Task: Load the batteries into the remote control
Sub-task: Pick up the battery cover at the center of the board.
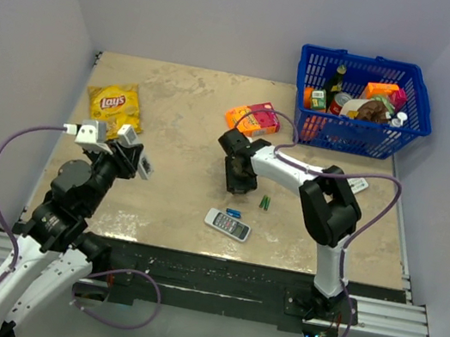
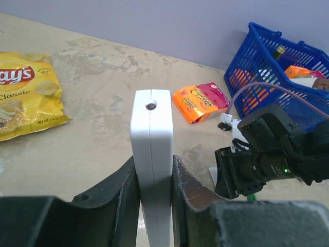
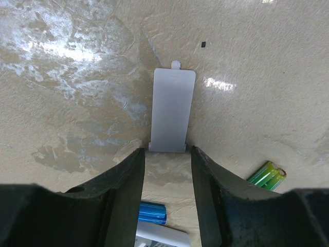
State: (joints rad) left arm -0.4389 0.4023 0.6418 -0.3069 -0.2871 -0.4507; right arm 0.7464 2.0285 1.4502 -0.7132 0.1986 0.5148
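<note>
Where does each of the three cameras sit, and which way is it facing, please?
Top external: above and behind the bases, looking down on the table; left arm and right arm both show.
Left wrist: on the left arm, facing across the table toward the blue basket; left gripper clamps the white remote.
Right wrist: on the right arm, facing down at the tabletop; right gripper straddles a white battery cover.
Shared: top and right wrist both show the green batteries.
</note>
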